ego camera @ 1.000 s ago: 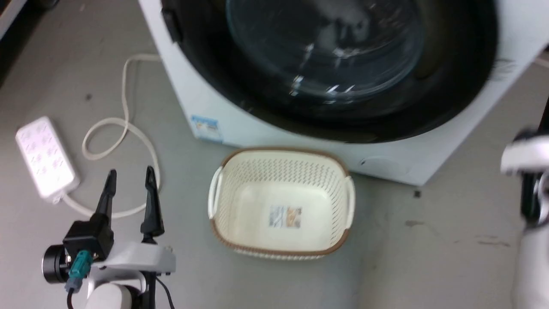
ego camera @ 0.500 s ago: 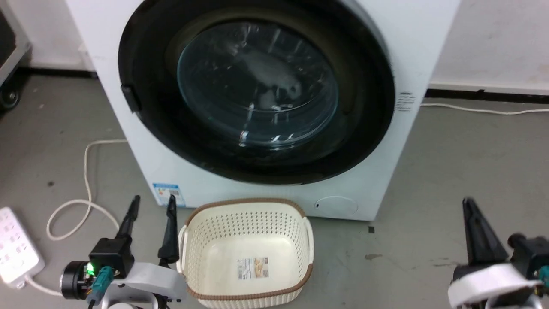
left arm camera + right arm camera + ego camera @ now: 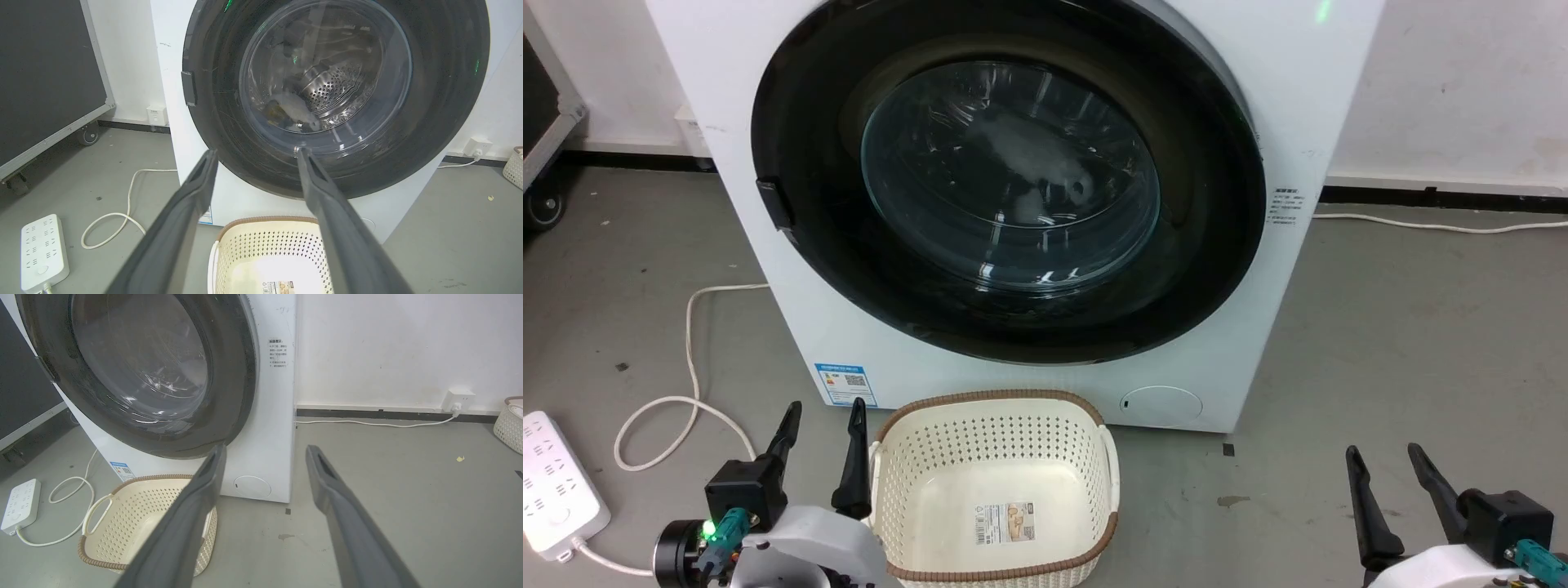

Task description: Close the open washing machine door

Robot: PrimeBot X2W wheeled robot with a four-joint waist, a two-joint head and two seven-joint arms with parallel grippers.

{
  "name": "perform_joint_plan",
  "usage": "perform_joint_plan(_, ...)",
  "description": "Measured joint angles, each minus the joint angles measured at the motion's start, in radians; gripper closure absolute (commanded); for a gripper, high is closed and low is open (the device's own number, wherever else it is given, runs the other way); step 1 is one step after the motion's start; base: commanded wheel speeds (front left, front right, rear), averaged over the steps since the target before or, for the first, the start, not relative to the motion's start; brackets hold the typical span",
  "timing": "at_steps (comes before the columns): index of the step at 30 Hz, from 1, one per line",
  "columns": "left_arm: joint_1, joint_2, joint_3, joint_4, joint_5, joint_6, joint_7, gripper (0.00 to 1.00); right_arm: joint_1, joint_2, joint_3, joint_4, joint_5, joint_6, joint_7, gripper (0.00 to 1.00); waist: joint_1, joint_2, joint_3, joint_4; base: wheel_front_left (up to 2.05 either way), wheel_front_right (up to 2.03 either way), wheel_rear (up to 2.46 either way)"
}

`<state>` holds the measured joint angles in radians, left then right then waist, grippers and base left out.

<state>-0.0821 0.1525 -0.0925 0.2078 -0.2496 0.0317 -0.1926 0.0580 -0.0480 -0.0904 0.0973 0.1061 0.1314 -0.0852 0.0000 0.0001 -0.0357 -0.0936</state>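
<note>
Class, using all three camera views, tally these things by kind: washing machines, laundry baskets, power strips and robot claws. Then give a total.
washing machine: 1
Laundry baskets: 2, near basket and far basket
power strip: 1
Claws: 2, left claw and right claw
Total: 6

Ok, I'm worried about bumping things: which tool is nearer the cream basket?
Left. The left tool sits just beside the left side of the cream basket; the right tool stands well off to its right.
</note>
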Motion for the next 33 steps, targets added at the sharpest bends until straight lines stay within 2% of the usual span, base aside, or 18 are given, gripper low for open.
perform_joint_plan(29,-0.001,0.002,-0.016,0.028,-0.027,0.018,0.012,0.00,0.001,0.000,0.044,0.005,0.001,0.000,0.003,0.00,0.0001,0.0000,0.001,0.008,0.00,0.00,0.00)
perform_joint_plan(30,-0.001,0.002,-0.017,0.029,-0.029,0.018,0.012,1.00,0.001,0.000,0.044,0.006,0.001,0.000,0.003,1.00,0.0001,0.0000,0.001,0.009,0.00,0.00,0.00)
perform_joint_plan(33,-0.001,0.001,-0.016,0.029,-0.029,0.018,0.012,1.00,0.001,0.000,0.044,0.006,0.001,0.000,0.004,1.00,0.0000,0.0000,0.001,0.009,0.00,0.00,0.00)
